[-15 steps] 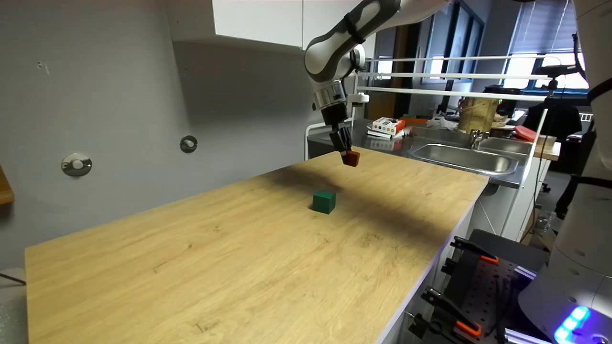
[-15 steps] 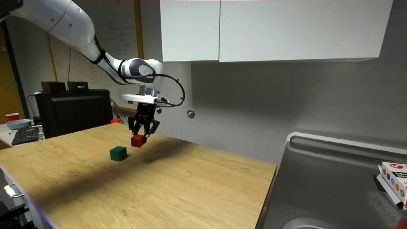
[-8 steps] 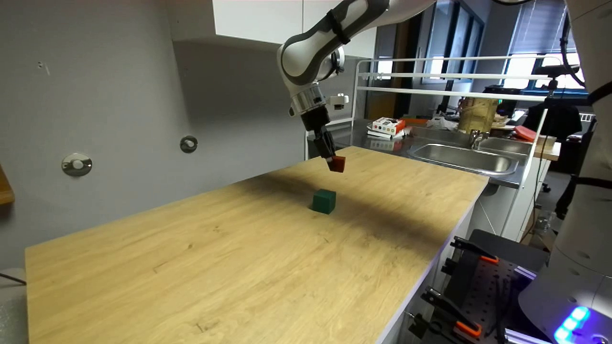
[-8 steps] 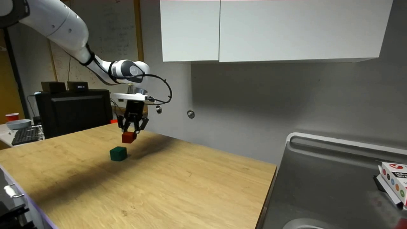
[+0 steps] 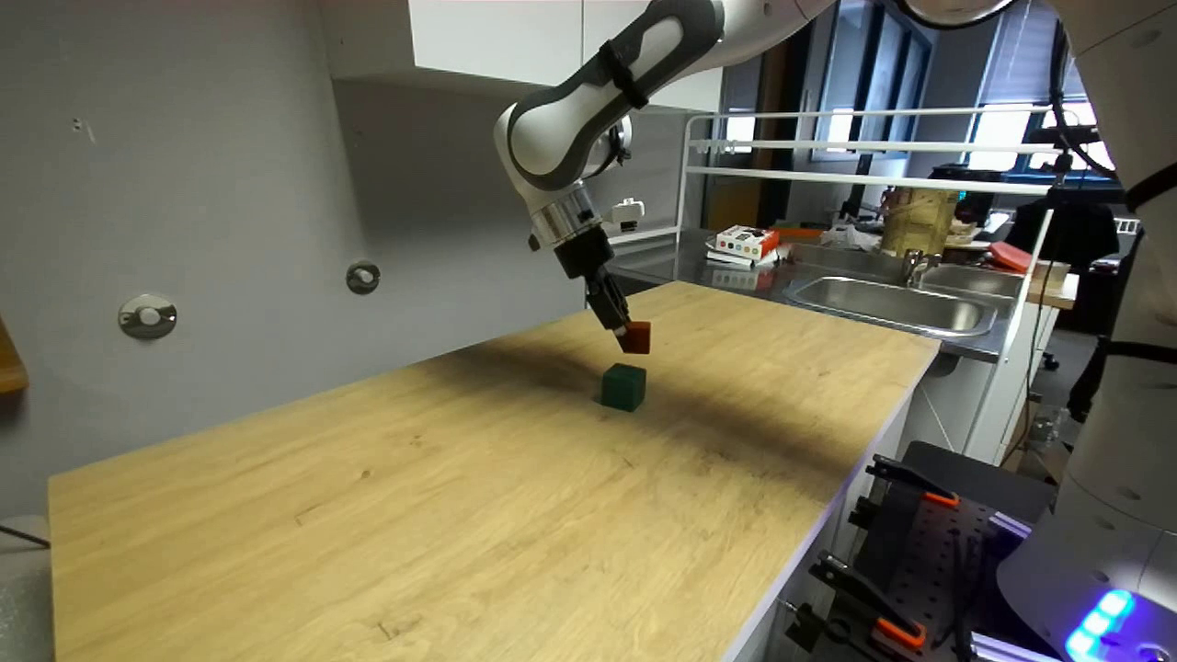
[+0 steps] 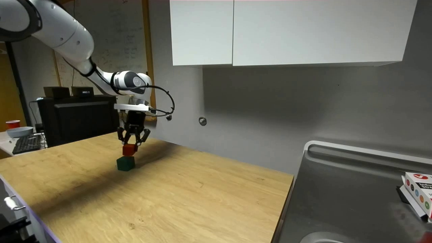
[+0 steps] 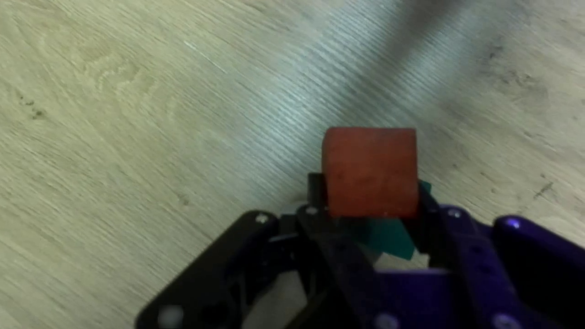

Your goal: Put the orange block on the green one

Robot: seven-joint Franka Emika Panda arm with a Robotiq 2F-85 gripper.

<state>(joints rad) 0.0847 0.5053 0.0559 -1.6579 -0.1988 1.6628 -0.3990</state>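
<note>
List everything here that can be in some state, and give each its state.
orange block: held by the fingers above the green block, not yet resting on it.
fingers: closed on the orange block.
green block: sitting flat on the table, nothing on top.
cupboard doors: shut.
window blind: partly lowered.
base light: lit blue.
red cup: upright.
tap: too small to tell whether running.

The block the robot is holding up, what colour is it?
Reddish-orange. The held block shows best in the wrist view, where it looks biggest.
</note>
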